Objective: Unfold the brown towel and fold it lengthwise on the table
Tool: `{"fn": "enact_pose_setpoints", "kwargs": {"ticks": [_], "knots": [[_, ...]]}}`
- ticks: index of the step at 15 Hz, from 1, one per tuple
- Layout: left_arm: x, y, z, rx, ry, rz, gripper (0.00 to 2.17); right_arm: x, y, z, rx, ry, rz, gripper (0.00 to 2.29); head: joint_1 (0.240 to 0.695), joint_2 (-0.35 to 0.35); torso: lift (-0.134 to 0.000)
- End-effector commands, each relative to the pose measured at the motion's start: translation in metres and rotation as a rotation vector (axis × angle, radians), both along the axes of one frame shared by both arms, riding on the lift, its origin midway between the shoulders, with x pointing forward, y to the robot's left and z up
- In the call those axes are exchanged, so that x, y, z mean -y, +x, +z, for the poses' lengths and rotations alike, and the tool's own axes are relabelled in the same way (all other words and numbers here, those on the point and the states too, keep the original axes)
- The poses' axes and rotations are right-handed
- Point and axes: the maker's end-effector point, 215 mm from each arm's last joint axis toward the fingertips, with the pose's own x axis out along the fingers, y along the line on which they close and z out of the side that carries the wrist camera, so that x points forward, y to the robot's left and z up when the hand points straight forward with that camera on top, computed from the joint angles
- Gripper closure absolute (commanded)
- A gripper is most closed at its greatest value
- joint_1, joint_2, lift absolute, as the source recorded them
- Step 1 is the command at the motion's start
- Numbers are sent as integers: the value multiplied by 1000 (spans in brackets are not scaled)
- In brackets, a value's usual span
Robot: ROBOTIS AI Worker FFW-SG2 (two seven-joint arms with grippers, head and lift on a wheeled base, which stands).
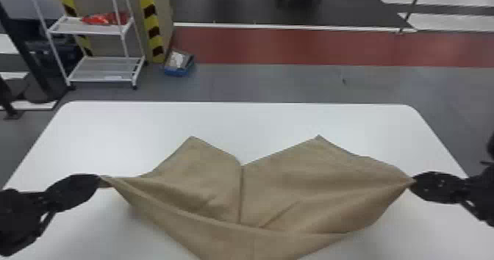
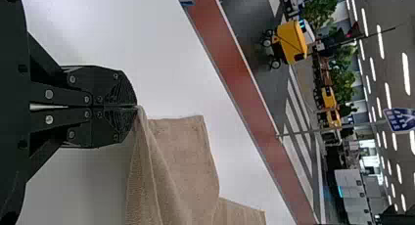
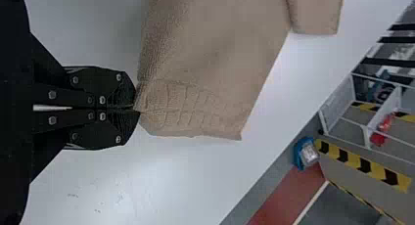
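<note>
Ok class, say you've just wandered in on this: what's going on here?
A robot is handling a brown towel over a white table. Its left gripper has its jaws shut on one side of the cloth, and its right gripper has its jaws shut on the opposite side. Between them the near part sags in loose folds, while two far corners point away from the robot with a notch between them. The towel is neither flat nor neatly folded lengthwise.
</note>
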Motion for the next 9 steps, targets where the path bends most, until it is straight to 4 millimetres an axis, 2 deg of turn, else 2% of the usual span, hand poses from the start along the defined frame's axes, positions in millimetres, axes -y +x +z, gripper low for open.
{"fn": "enact_pose_setpoints", "kwargs": {"ticks": [1, 3, 5, 7, 8, 9], "knots": [[-17, 1, 33, 38, -26, 62, 1386, 19, -9, 36, 63, 133, -68, 1541, 695, -59, -117], [-32, 8, 64, 77, -44, 141, 1386, 19, -12, 67, 124, 142, -83, 1541, 695, -60, -117], [-34, 31, 95, 111, -85, 209, 1386, 20, 3, 74, 185, 81, -169, 1541, 695, -51, -117], [-19, 70, 122, 165, -64, 234, 1386, 25, 30, 80, 222, 85, -286, 1541, 695, -44, -117], [-12, 93, 129, 178, -49, 241, 1386, 32, 45, 85, 244, 82, -354, 1541, 695, -46, -117], [-3, 119, 133, 168, -68, 255, 1386, 36, 64, 79, 230, 87, -417, 1541, 695, -54, -117]]}}
